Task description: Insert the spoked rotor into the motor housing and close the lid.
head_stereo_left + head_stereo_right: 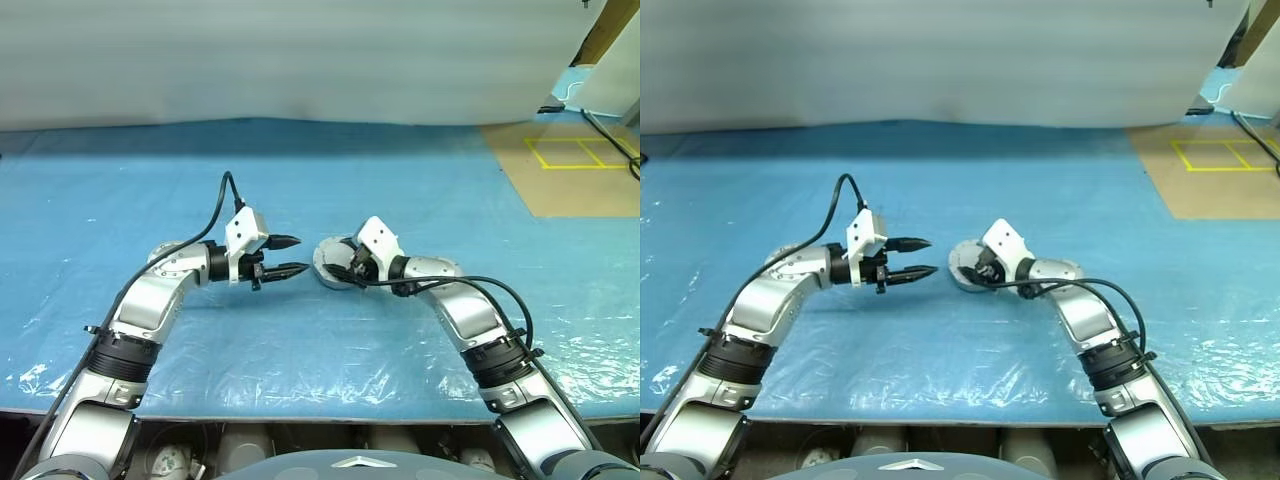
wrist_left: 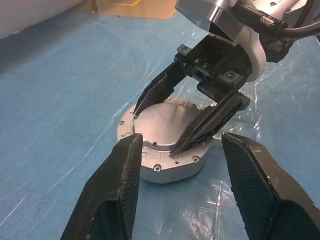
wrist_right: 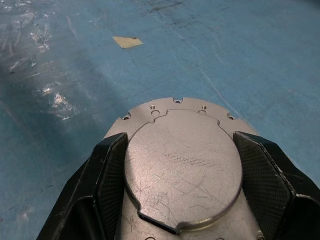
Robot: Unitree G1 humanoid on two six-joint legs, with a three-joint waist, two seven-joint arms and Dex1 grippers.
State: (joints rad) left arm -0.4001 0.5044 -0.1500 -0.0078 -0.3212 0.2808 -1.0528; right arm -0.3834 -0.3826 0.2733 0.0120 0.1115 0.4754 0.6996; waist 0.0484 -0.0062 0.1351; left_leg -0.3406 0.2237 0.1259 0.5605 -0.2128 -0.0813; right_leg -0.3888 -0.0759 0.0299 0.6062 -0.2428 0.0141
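Blue plastic-covered table, yellow-taped brown floor beyond its far right corner; mid-table, motor housing with lid on, straddled by right gripper, fingers touching its sides; left gripper spread empty beside; small tan scrap on table in right wrist view.

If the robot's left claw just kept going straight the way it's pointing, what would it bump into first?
Most likely the lid on the motor housing, or the right gripper whose fingers already straddle that lid. The left gripper points straight at both with its jaws open; which comes first is hard to judge.
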